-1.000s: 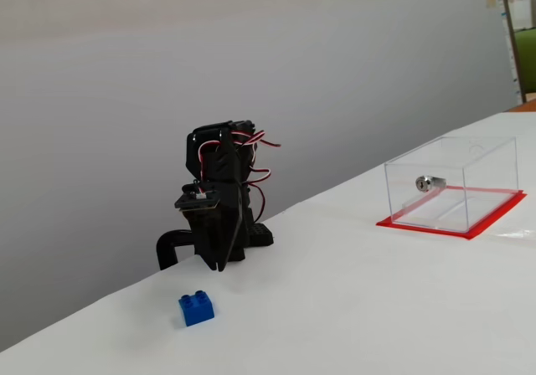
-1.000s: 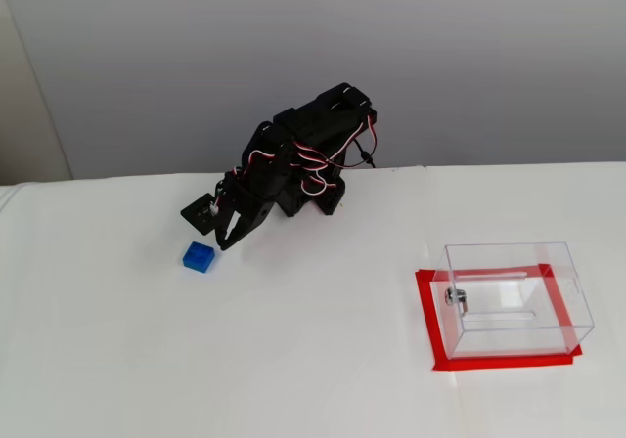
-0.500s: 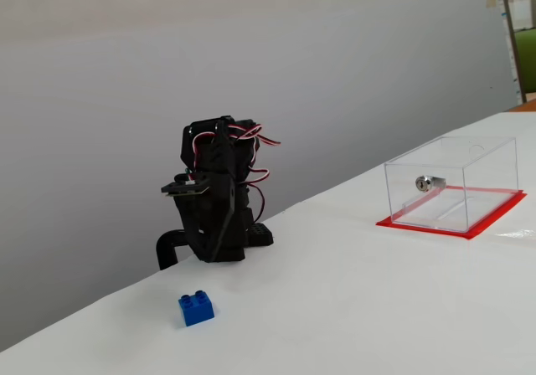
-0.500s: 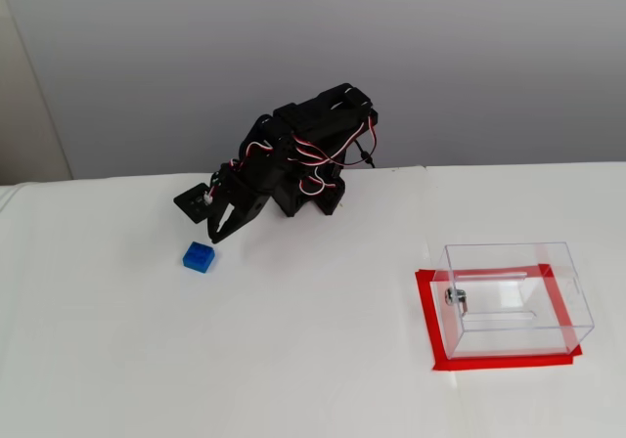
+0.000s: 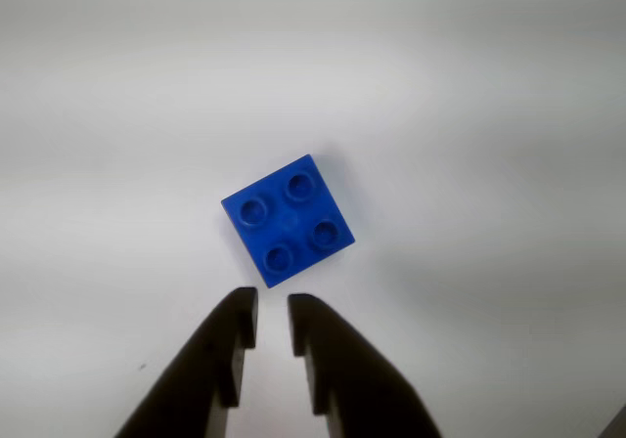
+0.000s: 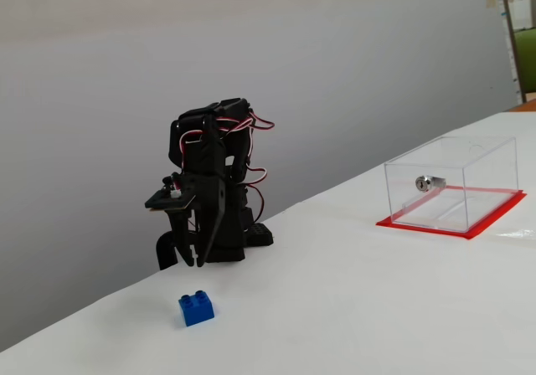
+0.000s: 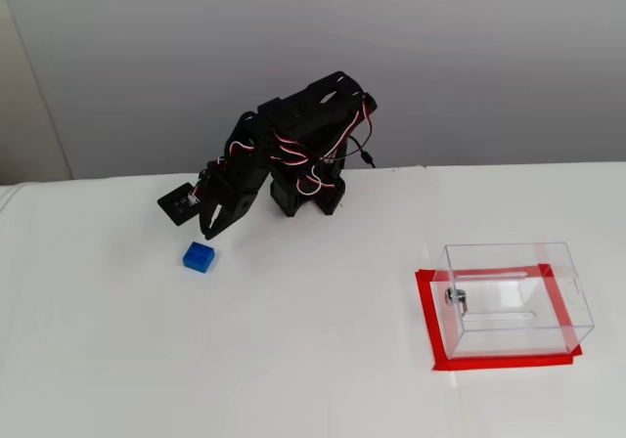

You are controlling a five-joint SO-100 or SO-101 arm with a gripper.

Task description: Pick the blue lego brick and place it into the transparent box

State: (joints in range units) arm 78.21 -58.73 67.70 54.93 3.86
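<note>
- The arm is working on the approach step: the gripper (image 5: 272, 323) is hanging above the table (image 5: 489, 115) with nothing in it, and the pick is not yet made.
- In the wrist view the two dark fingers (image 5: 227, 345) are standing slightly apart, with a narrow strip of table showing between their tips; nothing is sitting between them.
- The blue lego brick (image 5: 288, 220) is lying flat on the table just beyond the fingertips in the wrist view, studs up, turned at an angle to the line of the fingers. This view is showing four studs on its top.
- In a fixed view the brick (image 6: 196, 308) is sitting on the table in front of and below the gripper (image 6: 186, 256), clear of it; in the other the gripper (image 7: 209, 225) is hovering close above and just beside the brick (image 7: 199, 256).
- The transparent box (image 7: 516, 299) is standing on its red base well apart from the brick, over at the right of that view, with the silver lock (image 7: 455, 298) on its left wall. It looks empty.
- Judging from this, the gap between the fingers appears narrower than the brick, so the next move is calling for a wider opening, a small advance, probably a wrist turn to square up with the brick's sides, then a descent.
</note>
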